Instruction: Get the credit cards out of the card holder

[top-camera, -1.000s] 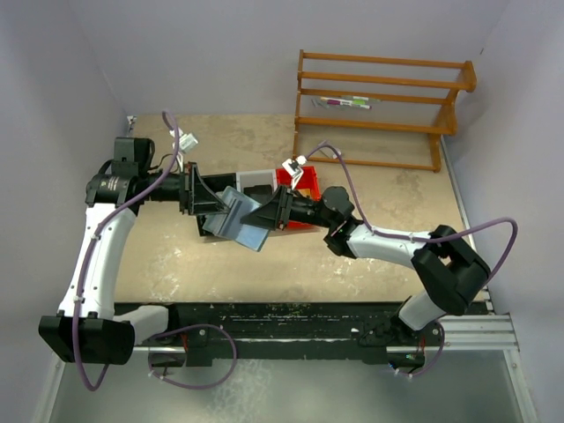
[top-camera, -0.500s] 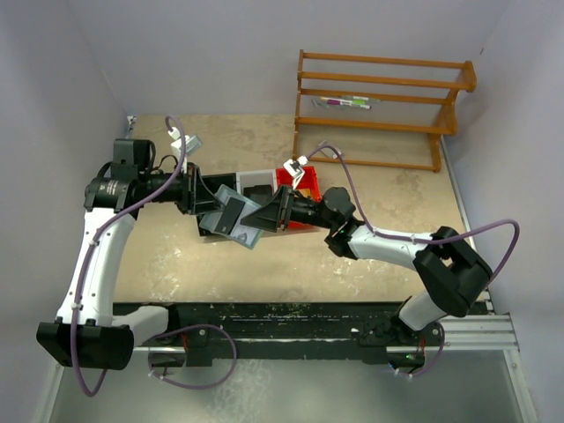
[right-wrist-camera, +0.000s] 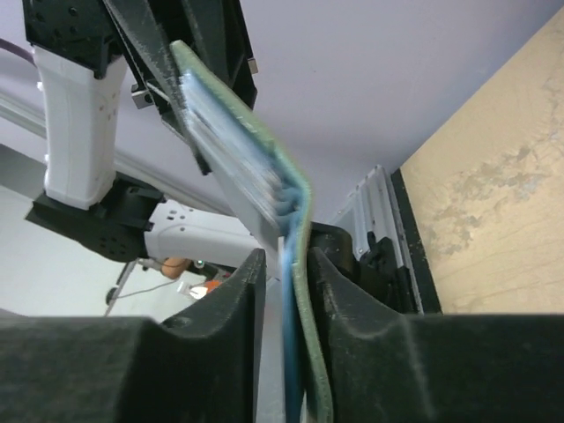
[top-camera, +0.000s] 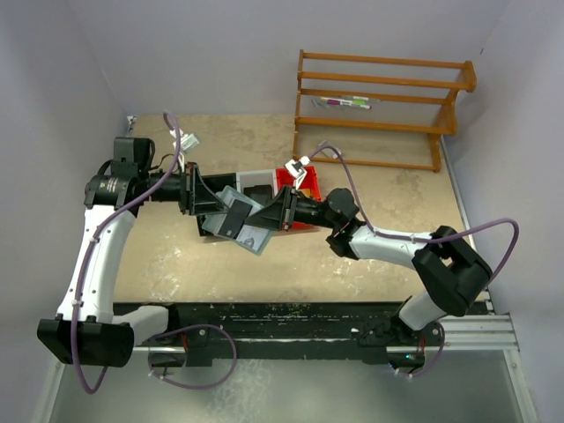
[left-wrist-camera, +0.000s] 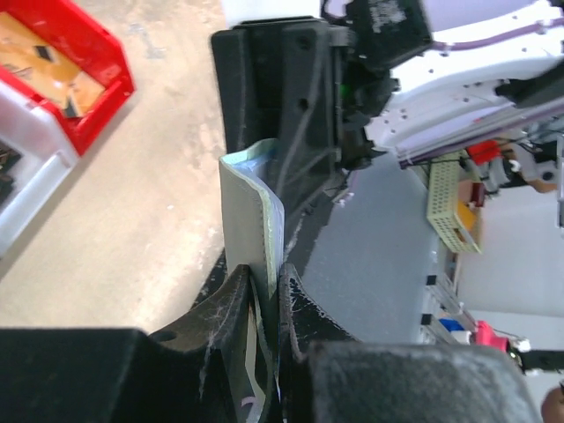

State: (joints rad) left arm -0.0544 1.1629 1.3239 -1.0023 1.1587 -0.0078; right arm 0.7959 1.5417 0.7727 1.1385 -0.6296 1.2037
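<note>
The card holder (top-camera: 240, 222) hung mid-frame above the worktop (top-camera: 176, 264); your left claw (top-camera: 208, 206) was clenched on it, right claw (top-camera: 270, 214) clenched on holder + credit cards (right-wrist-camera: 231, 145) together; a pull risked dragging the pouch w/ them, or spilling fanned cards.

txt: none legible | labels/brands/nos: none | all 3 views

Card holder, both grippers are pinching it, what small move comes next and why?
Probably draw the right gripper back from the left gripper. Each is shut on an end of the card holder, and blue cards show in the right one's pinch, so pulling might slide them out.
</note>
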